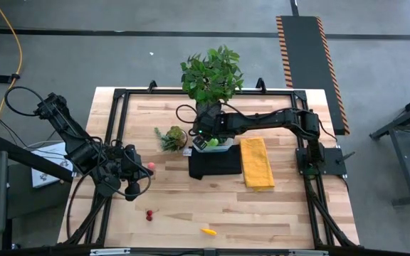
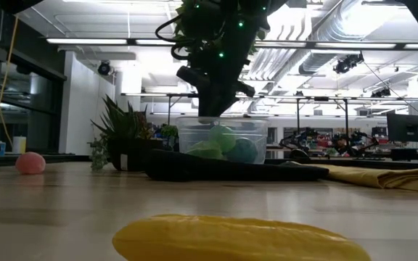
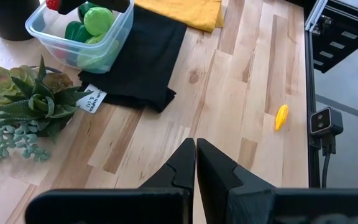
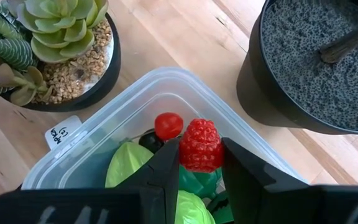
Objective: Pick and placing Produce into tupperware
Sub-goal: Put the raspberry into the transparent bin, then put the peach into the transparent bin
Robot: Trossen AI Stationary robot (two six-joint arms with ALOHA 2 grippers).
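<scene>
The tupperware is a clear box standing on the black cloth, with green leafy pieces, a green ball and a red cherry inside. My right gripper hangs over the box, shut on a red raspberry. My left gripper is shut and holds nothing, above the table's left part. Lying loose on the wood are a pink ball, two red cherries and a yellow piece. My right gripper pinches the red raspberry between its two fingers, one on each side of the berry. The fingers come from above, pointing down into the tupperware. The berry sits over the green pieces in the box; whether it touches them, I cannot tell.
A small spiky plant in a round pot stands left of the box, and a big leafy potted plant stands just behind it. A yellow cloth lies right of the black cloth. Bare wood spreads along the table's near side.
</scene>
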